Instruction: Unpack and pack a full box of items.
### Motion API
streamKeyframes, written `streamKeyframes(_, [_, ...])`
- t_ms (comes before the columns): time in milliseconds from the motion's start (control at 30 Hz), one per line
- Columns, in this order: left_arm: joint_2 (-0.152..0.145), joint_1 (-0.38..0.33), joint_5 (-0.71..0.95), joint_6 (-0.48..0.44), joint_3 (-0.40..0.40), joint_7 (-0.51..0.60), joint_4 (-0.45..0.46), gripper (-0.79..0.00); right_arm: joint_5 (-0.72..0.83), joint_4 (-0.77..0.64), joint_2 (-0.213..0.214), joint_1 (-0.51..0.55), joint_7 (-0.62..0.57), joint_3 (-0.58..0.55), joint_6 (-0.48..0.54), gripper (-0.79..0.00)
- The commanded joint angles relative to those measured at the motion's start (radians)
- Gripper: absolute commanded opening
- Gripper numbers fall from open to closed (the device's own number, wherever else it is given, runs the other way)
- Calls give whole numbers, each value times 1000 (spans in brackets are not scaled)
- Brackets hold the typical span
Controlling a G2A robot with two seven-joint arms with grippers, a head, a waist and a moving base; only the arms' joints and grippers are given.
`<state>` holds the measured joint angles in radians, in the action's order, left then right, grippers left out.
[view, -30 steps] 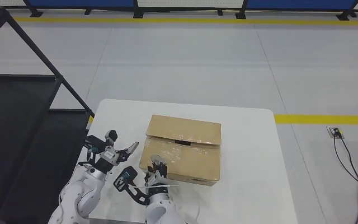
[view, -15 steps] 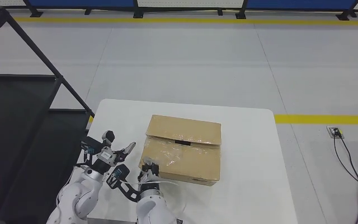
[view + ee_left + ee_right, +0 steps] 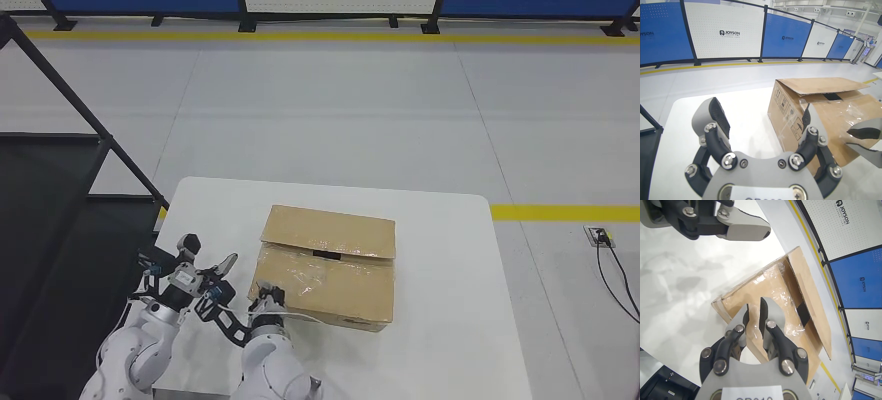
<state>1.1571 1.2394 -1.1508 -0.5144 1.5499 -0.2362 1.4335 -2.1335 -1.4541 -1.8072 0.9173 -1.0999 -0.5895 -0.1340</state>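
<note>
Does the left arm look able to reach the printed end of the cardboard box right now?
Probably yes: the left gripper, jaws open, faces the cardboard box across the white table, and the right gripper sits over the taped top, not in between.

The box (image 3: 328, 270) sits on the tabletop (image 3: 440, 300), nearer its left side than its right. The box's far flap (image 3: 330, 232) lies tilted over the inner edge of the near flap (image 3: 335, 285). The left gripper (image 3: 208, 254) hangs over the tabletop just left of the box's near-left corner, apart from it. The right gripper (image 3: 268, 296) is at that same corner, over the box's taped top; whether it touches, I cannot tell. A frame (image 3: 60, 200) stands left of the tabletop. Barrier panels (image 3: 725, 43) line the floor well behind.
</note>
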Motion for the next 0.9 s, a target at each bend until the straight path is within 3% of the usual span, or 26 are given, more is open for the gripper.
streamKeyframes(0, [-1,1,0,-2,3,-1,0,0,1,3,-7,-1,-11,-12,3,-785])
streamKeyframes(333, [-5,4,-6,-4,7,5,10,0,-70,-104,-12,59,-14,-72,18,-785])
streamKeyframes(467, [-5,6,-9,-3,3,10,20,0,-36,-166,-4,113,17,-101,97,-785])
streamKeyframes(500, [-5,6,-10,-2,2,11,21,0,-28,-167,-3,120,20,-109,119,-745])
streamKeyframes(533, [-5,6,-9,0,0,11,23,0,-5,-162,-3,126,31,-117,146,-526])
streamKeyframes(867, [-7,6,-16,8,-7,22,29,0,84,-84,-25,86,62,-153,196,-465])
